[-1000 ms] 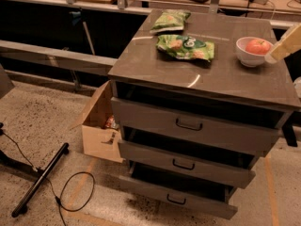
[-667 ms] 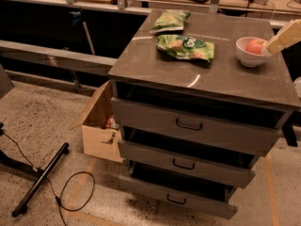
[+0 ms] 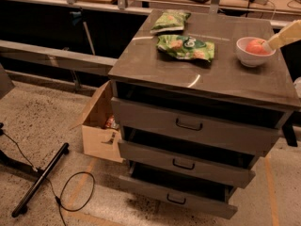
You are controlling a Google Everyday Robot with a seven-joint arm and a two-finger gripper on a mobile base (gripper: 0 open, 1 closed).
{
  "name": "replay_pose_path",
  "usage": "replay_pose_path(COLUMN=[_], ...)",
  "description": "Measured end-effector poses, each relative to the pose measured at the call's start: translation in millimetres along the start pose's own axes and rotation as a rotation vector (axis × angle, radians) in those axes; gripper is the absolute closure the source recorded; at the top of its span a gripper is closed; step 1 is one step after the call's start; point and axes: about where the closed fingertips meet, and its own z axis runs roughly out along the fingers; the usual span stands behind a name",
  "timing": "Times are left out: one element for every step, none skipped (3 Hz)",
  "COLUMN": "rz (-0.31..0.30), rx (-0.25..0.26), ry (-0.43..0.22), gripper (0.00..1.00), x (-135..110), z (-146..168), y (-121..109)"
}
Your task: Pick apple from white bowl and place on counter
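The red-orange apple (image 3: 256,46) lies in the white bowl (image 3: 248,59) at the right rear of the grey-brown counter (image 3: 225,76), the top of a three-drawer cabinet. My gripper (image 3: 270,44) reaches in from the right edge of the view as a pale yellowish part. Its tip is at the bowl's right rim, right beside the apple. The rest of the arm is out of view.
Two green snack bags (image 3: 186,47) (image 3: 170,20) lie on the counter left of the bowl. All three drawers (image 3: 188,125) stand partly open. An open cardboard box (image 3: 99,126) sits on the floor left of the cabinet, with a black stand leg (image 3: 40,180) and a cable (image 3: 75,192) nearby.
My gripper has moved and tilted at the bowl's right rim. The apple and bowl have not moved.
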Motion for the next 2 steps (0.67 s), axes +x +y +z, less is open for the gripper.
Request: replay_pose_path(rz=[0.065,0.109], rx=[0.011,0.016], ry=[-0.023,-0.054], gripper=[0.02,0.14], x=[3,-1], z=[19,38], y=[-8,-11])
